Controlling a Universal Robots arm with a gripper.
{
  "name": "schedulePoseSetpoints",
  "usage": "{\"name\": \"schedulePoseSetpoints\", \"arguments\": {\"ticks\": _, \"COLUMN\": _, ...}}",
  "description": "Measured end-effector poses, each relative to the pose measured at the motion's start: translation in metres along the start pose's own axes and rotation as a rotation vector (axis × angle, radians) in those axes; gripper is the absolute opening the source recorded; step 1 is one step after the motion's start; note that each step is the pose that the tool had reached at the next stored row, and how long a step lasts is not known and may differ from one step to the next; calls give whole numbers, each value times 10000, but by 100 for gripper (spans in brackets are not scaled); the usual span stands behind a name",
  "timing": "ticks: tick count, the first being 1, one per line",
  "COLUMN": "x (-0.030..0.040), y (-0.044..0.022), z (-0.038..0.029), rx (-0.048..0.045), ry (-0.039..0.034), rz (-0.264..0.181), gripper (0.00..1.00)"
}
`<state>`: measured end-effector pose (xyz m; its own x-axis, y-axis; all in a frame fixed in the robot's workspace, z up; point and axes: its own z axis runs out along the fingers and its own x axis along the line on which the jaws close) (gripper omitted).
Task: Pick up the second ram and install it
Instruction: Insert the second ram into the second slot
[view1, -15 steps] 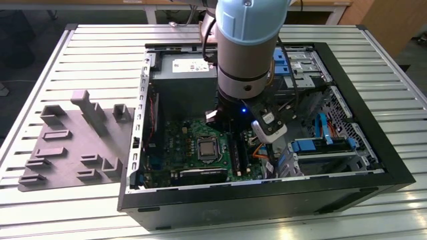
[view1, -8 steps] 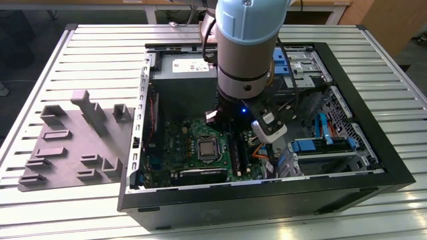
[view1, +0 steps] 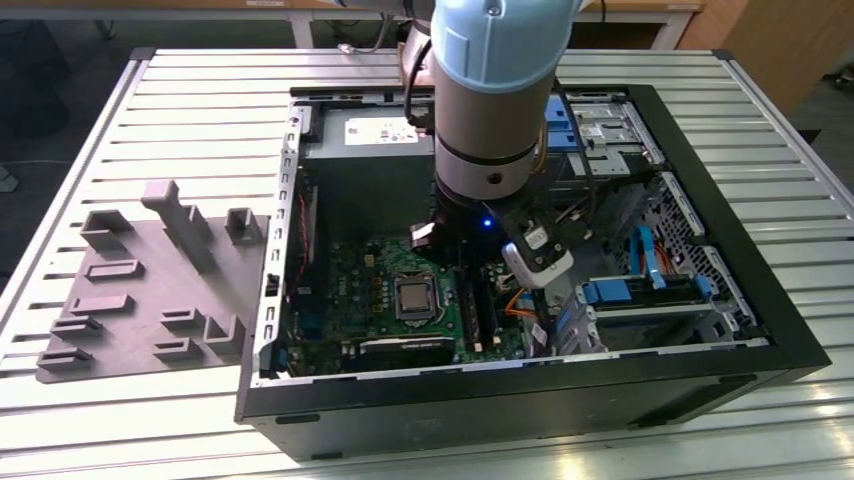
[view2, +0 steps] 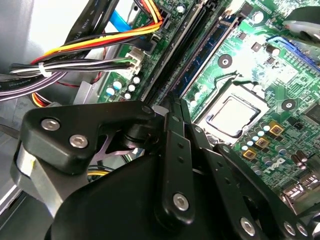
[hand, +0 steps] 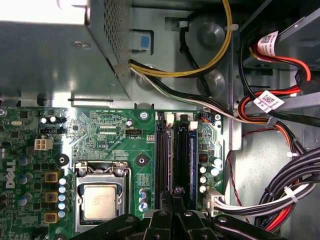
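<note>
My gripper (view1: 458, 258) is down inside the open computer case (view1: 747, 300), over the green motherboard (hand: 110, 130). In both wrist views its black fingers (view2: 172, 150) are drawn together, and the gripper (hand: 173, 194) is shut with its tips at the near end of the long memory slots (hand: 162, 150). A long dark stick with a blue edge, the second ram (hand: 185, 150), stands upright in one of these slots (view2: 209, 46) and runs away from the fingertips. The fingers hide the spot beneath them, so I cannot tell whether they touch the stick.
The processor socket (hand: 100, 200) lies beside the slots. Bundles of coloured cables (hand: 270, 105) and drive cages (view1: 641, 295) crowd the other side. A grey fixture block (view1: 147, 290) sits on the slatted table (view1: 174, 90) at the exterior view's left.
</note>
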<state>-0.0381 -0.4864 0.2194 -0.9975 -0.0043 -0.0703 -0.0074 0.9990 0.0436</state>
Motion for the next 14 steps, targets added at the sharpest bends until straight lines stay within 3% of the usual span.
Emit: {"name": "schedulePoseSetpoints", "arguments": {"ticks": 14, "x": 2, "y": -1, "z": 25, "rx": -2, "ry": 0, "rz": 0, "gripper": 12}}
